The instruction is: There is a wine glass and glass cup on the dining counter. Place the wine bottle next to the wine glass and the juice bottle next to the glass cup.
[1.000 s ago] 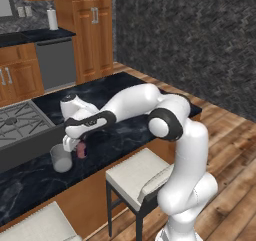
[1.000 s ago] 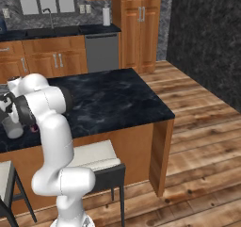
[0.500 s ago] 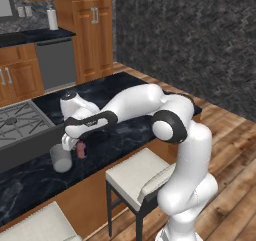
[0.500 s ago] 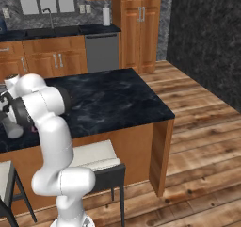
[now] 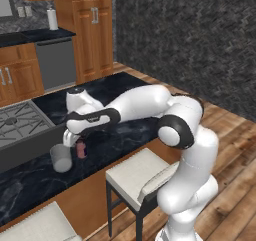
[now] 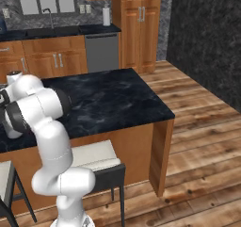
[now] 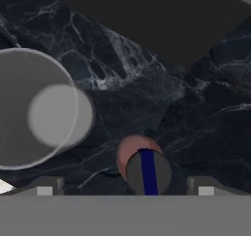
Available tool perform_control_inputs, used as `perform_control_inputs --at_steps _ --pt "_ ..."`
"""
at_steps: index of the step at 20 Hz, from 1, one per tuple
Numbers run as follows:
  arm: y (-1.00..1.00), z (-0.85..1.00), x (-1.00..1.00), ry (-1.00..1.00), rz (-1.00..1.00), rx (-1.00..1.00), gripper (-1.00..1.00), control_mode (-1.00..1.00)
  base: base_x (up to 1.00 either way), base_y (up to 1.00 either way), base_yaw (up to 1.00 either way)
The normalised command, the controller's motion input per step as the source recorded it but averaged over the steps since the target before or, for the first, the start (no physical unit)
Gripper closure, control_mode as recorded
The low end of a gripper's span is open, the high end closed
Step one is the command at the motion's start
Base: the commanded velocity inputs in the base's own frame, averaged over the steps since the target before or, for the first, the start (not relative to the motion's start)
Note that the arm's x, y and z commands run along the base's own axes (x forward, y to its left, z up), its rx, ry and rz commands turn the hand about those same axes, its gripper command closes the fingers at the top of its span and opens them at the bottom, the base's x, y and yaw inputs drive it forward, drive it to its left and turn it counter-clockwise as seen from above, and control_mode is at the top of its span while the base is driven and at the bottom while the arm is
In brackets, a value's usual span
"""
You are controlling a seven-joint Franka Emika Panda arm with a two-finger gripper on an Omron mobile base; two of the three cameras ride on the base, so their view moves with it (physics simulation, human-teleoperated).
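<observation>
The juice bottle [image 5: 81, 149], small and red-pink, stands upright on the black marbled dining counter [image 5: 125, 130]. Close to its left is the glass cup [image 5: 61, 158], a short pale tumbler. My gripper [image 5: 75, 136] hangs just above the bottle, open. In the hand view I look down on the bottle's dark cap [image 7: 145, 170], which sits between my wide-spread fingertips [image 7: 46, 189] without touching them, and the glass cup [image 7: 37, 108] fills the left. The wine bottle and the wine glass are out of view.
A built-in cooktop [image 5: 17, 120] lies at the counter's left end. A white-cushioned stool [image 5: 137, 177] stands against the counter's near side beside my base. Wall cabinets and a dishwasher [image 5: 56, 64] line the back.
The hand has risen a little above the juice bottle. The bottle and the cup stay where they were.
</observation>
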Motion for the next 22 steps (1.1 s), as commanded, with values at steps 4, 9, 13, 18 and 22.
perform_control_inputs --at_steps 4,9,13,18,22 --pt "-0.15 0.15 -0.36 -0.03 0.01 0.06 -1.0 -1.0 0.0 0.0 0.0" --pt "-0.17 0.14 -0.46 -0.05 0.0 0.03 -1.0 -1.0 0.0 0.0 0.0" --pt "-0.22 0.18 -0.45 0.0 0.0 0.02 -1.0 -1.0 0.0 0.0 0.0" --pt "-0.26 0.14 -0.43 0.0 -0.01 0.02 -1.0 -1.0 0.0 0.0 0.0" --pt "-0.31 0.16 -0.36 0.0 0.0 0.03 -1.0 -1.0 0.0 0.0 0.0"
